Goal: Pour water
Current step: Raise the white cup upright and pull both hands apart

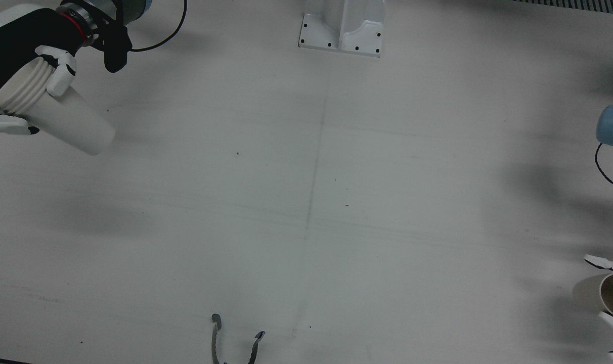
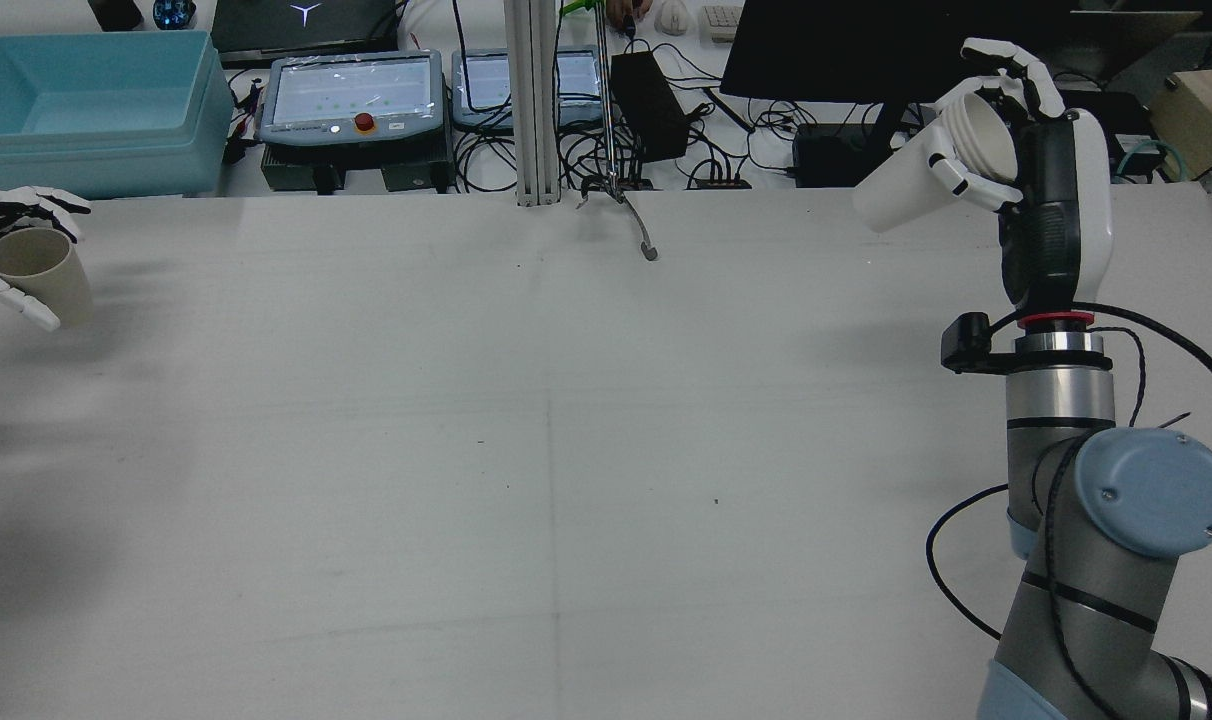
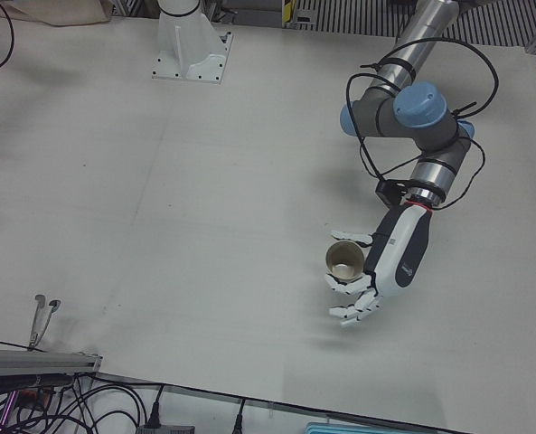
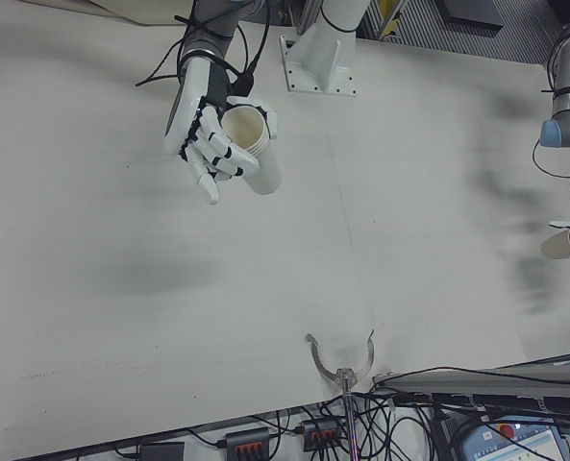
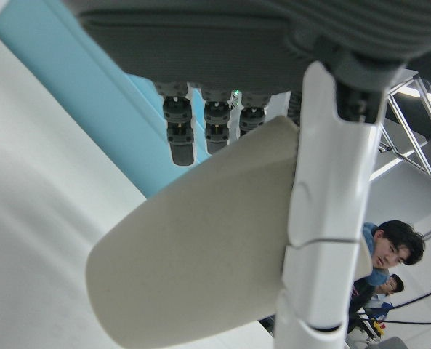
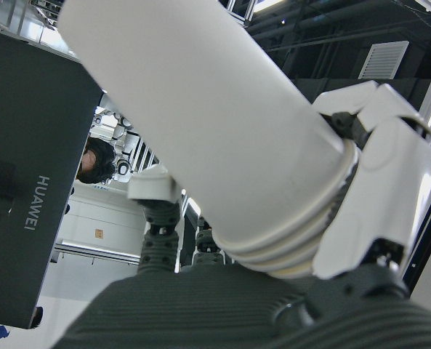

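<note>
White tabletop (image 2: 566, 450) spreads bare between our arms — our right hand (image 2: 1006, 130) grasps a tilted white cup (image 2: 906, 185) aloft, our left hand (image 2: 11, 255) clasps a beige cup (image 2: 41, 270) far across; both likely light, crushable — grip mid-wall gently

Right hand (image 1: 23, 86): sitting at ten o'clock, gripping a white cup (image 1: 58, 114) near its ribbed end, the cup lying tilted with its plain end pointing toward four o'clock.
Left hand (image 1: 612, 298): showing at four o'clock, cut by the edge, fingers (image 1: 602, 262) lying on both sides of a tan cup (image 1: 607, 299) whose opening is facing the camera.
Bracket (image 1: 343, 28): standing at twelve o'clock.
Tongs (image 1: 233, 344): lying at six o'clock, partly cropped.
Table (image 1: 306, 202): running white beneath everything.
</note>
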Robot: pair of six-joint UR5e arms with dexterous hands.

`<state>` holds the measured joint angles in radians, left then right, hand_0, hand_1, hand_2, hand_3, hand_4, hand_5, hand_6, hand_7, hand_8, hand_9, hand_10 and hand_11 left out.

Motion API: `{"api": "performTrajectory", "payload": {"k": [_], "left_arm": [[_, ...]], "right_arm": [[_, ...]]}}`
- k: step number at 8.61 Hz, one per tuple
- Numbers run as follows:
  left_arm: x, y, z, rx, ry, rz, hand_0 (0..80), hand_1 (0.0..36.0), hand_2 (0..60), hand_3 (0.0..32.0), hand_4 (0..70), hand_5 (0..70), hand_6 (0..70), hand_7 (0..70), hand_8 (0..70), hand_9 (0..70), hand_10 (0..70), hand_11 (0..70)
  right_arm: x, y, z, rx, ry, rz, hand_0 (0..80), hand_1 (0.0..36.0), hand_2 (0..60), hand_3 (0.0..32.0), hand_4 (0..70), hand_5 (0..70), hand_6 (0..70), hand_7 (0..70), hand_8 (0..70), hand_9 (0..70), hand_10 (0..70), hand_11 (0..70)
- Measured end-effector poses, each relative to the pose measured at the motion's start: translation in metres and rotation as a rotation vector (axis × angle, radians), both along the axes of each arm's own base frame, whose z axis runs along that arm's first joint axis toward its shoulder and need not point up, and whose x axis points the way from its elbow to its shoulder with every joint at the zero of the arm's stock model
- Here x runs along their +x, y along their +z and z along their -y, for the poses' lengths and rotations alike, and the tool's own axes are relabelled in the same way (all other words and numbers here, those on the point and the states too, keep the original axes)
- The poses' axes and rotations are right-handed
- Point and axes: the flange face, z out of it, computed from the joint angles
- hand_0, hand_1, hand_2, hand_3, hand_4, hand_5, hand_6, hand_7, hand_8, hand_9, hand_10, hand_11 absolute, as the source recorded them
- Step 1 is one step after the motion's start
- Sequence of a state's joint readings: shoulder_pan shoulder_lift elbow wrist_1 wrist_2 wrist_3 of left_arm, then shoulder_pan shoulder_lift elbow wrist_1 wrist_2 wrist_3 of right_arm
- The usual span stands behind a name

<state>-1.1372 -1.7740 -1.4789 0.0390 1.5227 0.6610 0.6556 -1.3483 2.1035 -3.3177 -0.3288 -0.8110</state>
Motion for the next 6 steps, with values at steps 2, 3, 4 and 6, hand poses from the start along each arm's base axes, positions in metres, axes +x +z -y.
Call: {"api": "performTrajectory", "payload": {"k": [2, 3, 4, 6], "left_arm": [[-0.018, 0.073, -0.025, -0.066, -0.057, -0.017, 63.1, 19.1, 0.0, 0.0, 47.1, 31.2, 14.2, 27.3, 12.8, 16.5, 14.0, 21.6], [-0.024, 0.102, -0.033, -0.081, -0.075, -0.018, 61.1, 18.4, 0.0, 0.0, 45.6, 30.2, 13.4, 26.7, 12.3, 16.0, 13.5, 21.0], [-0.032, 0.124, -0.043, -0.092, -0.101, -0.017, 59.7, 18.0, 0.0, 0.0, 44.5, 29.4, 13.2, 26.6, 12.5, 16.5, 13.8, 21.3], [-0.048, 0.155, -0.063, -0.099, -0.147, -0.009, 58.9, 17.5, 0.0, 0.0, 44.6, 29.4, 13.1, 26.6, 12.4, 16.4, 13.6, 20.9]], "right_arm": [[0.004, 0.028, 0.002, -0.021, -0.013, -0.023, 49.2, 36.0, 60.0, 0.0, 0.0, 30.1, 41.9, 45.4, 15.3, 12.1, 56.3, 70.0], [0.009, 0.037, 0.001, -0.030, -0.012, -0.035, 49.3, 36.0, 60.0, 0.0, 0.0, 30.2, 41.6, 45.1, 15.1, 11.8, 56.3, 70.0], [0.014, 0.044, 0.001, -0.037, -0.010, -0.043, 49.3, 36.0, 60.0, 0.0, 0.0, 30.3, 41.5, 45.5, 14.8, 11.5, 56.1, 70.0], [0.019, 0.048, 0.002, -0.039, -0.011, -0.053, 49.4, 36.0, 60.0, 0.0, 0.0, 31.0, 42.1, 46.6, 15.1, 11.8, 55.8, 70.0]]}}
